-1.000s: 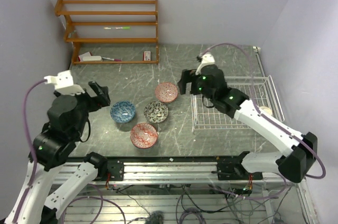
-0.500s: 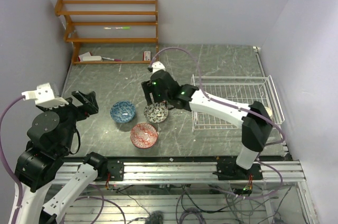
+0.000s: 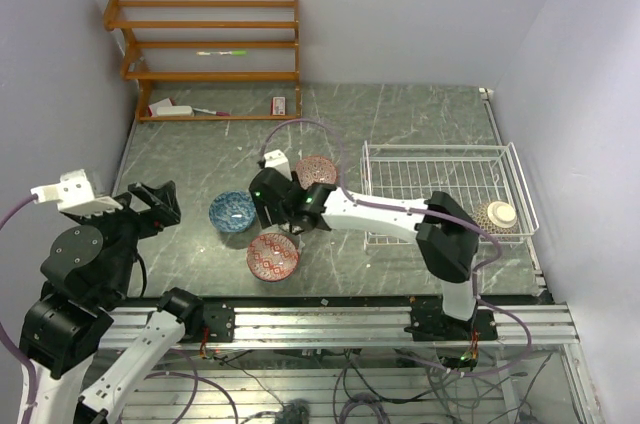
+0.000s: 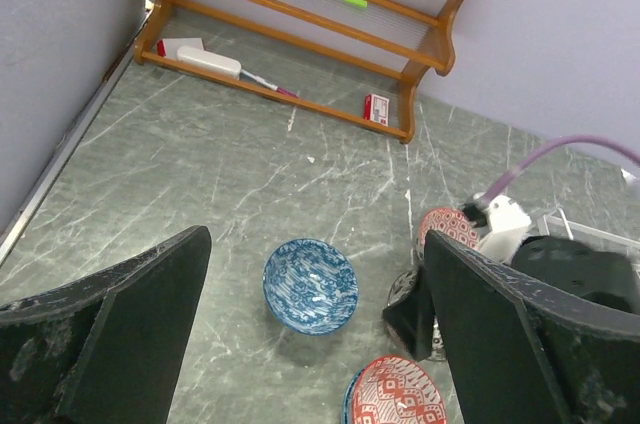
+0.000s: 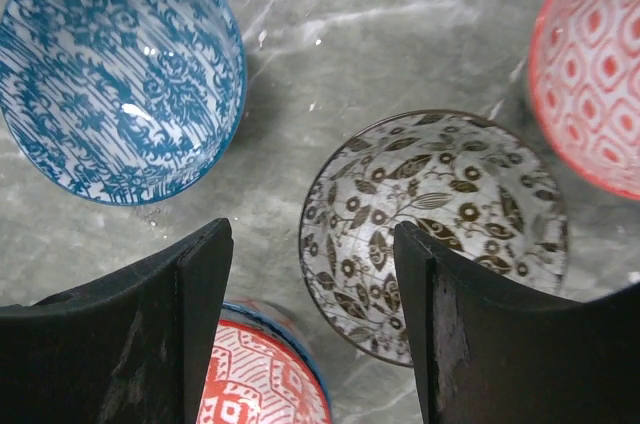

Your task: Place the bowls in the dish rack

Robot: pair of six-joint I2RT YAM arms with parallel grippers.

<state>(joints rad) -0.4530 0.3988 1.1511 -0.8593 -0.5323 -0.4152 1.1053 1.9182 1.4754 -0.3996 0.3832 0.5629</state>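
Observation:
Three bowls sit mid-table: blue (image 3: 232, 211), red near the front (image 3: 272, 256) and pink-red further back (image 3: 316, 171). The black-and-white bowl (image 5: 435, 224) lies under my right gripper (image 3: 282, 208) and is mostly hidden from above. My right gripper (image 5: 312, 244) is open just above it, fingers either side of its left rim. A beige bowl (image 3: 497, 214) rests at the right end of the white wire dish rack (image 3: 440, 147). My left gripper (image 3: 150, 204) is open and empty, held high to the left of the blue bowl (image 4: 310, 284).
An orange wooden shelf (image 3: 205, 44) stands at the back left with pens and small items on it. The right arm (image 3: 380, 212) stretches across from the rack to the bowls. Walls close in on the left and right.
My right gripper has swung left from the dish rack, past the pink-red bowl, to just above the black-and-white bowl. My left arm has drawn back toward the left.

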